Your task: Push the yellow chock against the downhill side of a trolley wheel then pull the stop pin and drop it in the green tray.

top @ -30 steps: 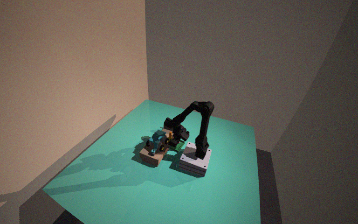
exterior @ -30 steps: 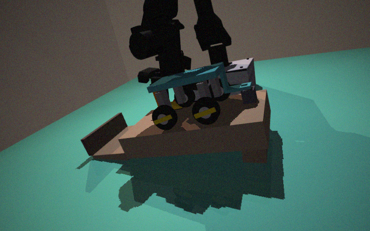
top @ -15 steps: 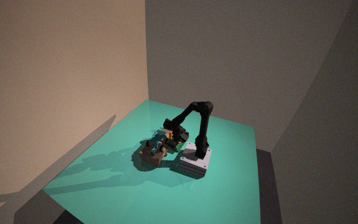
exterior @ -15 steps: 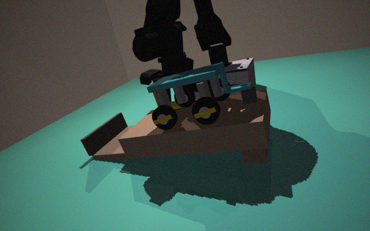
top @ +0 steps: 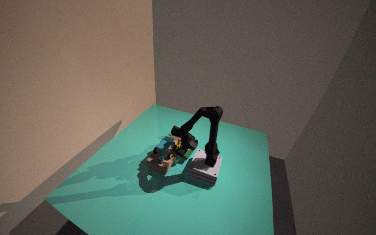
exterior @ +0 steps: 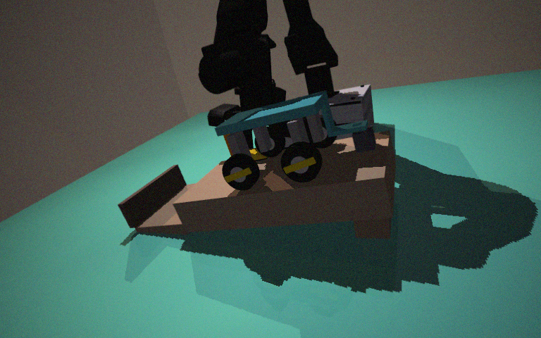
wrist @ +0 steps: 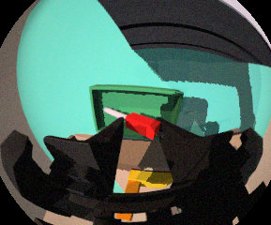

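Trolley [exterior: 273,112] on ramp [exterior: 290,201]; tray [wrist: 142,96] seemingly beside ramp.

table [top: 236,186] glossy teal, reflective; ramp [exterior: 282,205] matt brown, wood-like; trolley wheels [exterior: 301,162] matt black, rubber-like.
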Robot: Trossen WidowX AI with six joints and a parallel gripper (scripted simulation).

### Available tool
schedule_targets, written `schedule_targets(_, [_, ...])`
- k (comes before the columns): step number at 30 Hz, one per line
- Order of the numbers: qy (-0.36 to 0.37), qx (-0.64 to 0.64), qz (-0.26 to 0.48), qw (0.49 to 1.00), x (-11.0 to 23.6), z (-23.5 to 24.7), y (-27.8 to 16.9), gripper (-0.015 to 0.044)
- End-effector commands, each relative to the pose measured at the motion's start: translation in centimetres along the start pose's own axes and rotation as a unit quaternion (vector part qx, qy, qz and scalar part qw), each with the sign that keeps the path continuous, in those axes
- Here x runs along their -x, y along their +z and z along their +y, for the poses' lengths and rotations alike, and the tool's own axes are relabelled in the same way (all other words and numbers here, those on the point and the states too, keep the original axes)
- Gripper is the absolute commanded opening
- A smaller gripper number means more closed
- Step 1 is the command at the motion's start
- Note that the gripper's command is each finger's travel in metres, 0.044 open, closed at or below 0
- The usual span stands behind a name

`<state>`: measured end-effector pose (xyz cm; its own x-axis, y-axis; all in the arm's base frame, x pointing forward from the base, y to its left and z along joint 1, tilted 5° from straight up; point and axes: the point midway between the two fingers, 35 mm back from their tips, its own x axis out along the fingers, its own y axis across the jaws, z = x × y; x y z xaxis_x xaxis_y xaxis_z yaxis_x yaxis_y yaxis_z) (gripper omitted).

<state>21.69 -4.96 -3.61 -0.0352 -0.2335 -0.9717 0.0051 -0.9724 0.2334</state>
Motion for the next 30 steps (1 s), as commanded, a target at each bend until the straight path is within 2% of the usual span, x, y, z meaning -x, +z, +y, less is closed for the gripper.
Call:
schedule_targets(1, [0.0, -0.002, -0.002, 1.0, -0.2, -0.2, 0.1, 0.019])
schedule_targets(2, [0.0, -0.002, -0.002, 1.0, -0.2, -0.2, 0.1, 0.019])
schedule_targets(8, [0.001, 0.0, 0.0, 1.0, 0.0, 0.0, 0.0, 0.034])
schedule_targets(13, [0.0, 0.0, 0.0, 1.0, 0.0, 0.0, 0.0, 0.034])
schedule_targets(21, [0.0, -0.002, -0.002, 1.0, 2.5, 0.3, 0.5, 0.034])
schedule_targets(25, [0.0, -0.002, -0.002, 1.0, 3.3, 0.5, 0.5, 0.044])
schedule_targets(30, [0.0, -0.002, -0.002, 1.0, 4.6, 0.7, 0.6, 0.044])
